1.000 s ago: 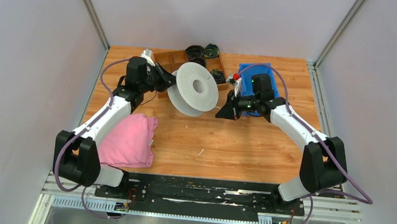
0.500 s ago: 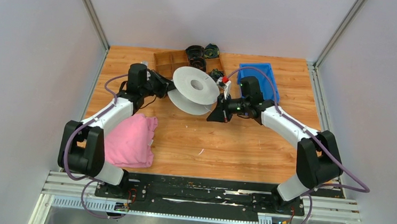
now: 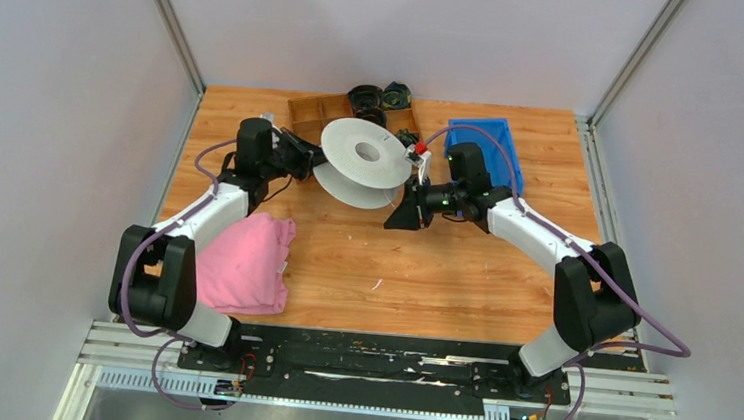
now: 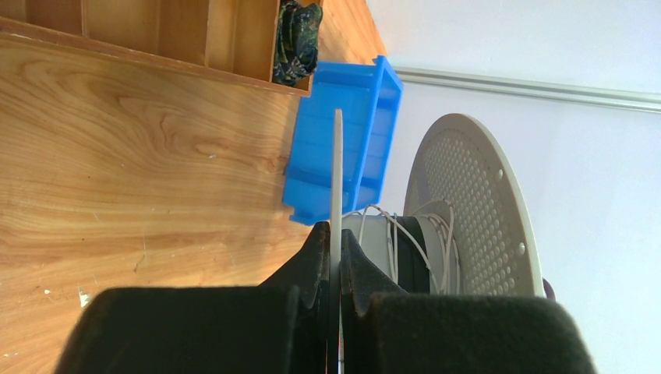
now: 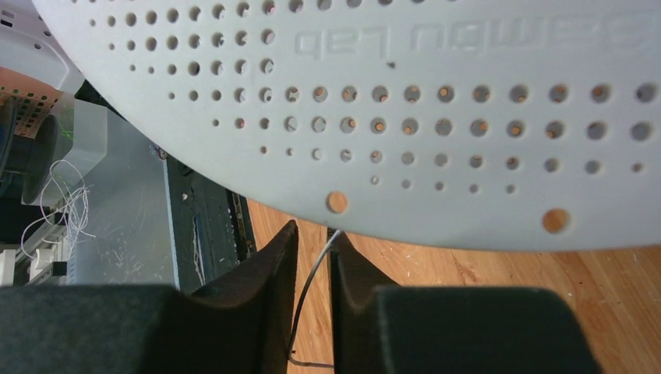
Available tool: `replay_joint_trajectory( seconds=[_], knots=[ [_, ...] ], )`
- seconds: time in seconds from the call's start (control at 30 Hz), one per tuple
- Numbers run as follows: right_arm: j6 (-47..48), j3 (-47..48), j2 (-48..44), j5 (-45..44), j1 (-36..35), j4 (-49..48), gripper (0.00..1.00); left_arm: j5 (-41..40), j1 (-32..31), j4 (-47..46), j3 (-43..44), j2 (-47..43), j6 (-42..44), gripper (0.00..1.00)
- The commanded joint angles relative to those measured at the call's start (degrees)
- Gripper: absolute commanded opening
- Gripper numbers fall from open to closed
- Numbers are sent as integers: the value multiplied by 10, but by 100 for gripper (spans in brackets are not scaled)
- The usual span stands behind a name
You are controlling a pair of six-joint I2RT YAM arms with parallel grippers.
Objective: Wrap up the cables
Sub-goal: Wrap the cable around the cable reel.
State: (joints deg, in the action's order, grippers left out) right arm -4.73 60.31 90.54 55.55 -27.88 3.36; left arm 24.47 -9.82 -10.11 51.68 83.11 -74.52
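A white perforated spool (image 3: pixel 364 159) hangs tilted above the table's far middle. My left gripper (image 4: pixel 335 234) is shut on the thin edge of its near flange (image 4: pixel 337 171), reaching in from the left (image 3: pixel 304 161). Thin white cable (image 4: pixel 399 248) loops loosely round the hub beside a dark band. My right gripper (image 3: pixel 404 211) sits just under the spool's right rim. In the right wrist view its jaws (image 5: pixel 313 234) stand slightly open, and a thin grey strand of cable (image 5: pixel 306 290) runs loose up between them to the flange (image 5: pixel 390 117).
A pink cloth (image 3: pixel 244 260) lies near the left arm. A blue bin (image 3: pixel 501 145) stands behind the right arm. A wooden compartment tray (image 3: pixel 318 111) with dark coiled bundles (image 3: pixel 377 97) sits at the back.
The right arm has swung left up to the spool's rim and its jaws have parted a little. The left arm has tilted its gripper and sunk a little and the spool now lies flatter.
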Motion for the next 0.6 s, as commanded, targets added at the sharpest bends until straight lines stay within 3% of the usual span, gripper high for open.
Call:
replay_joint_trajectory(
  seconds=[0.0,0.33,0.57],
  knots=[
    [17,30,-1,13,-3,29,23,21,5,-44,-1,1,-18,0],
    [70,71,9,-40,14,141,49,24,5,-45,-3,-5,-14,0],
    [115,75,3,-87,15,190,54,28,5,-59,-2,-8,-15,0]
  ],
)
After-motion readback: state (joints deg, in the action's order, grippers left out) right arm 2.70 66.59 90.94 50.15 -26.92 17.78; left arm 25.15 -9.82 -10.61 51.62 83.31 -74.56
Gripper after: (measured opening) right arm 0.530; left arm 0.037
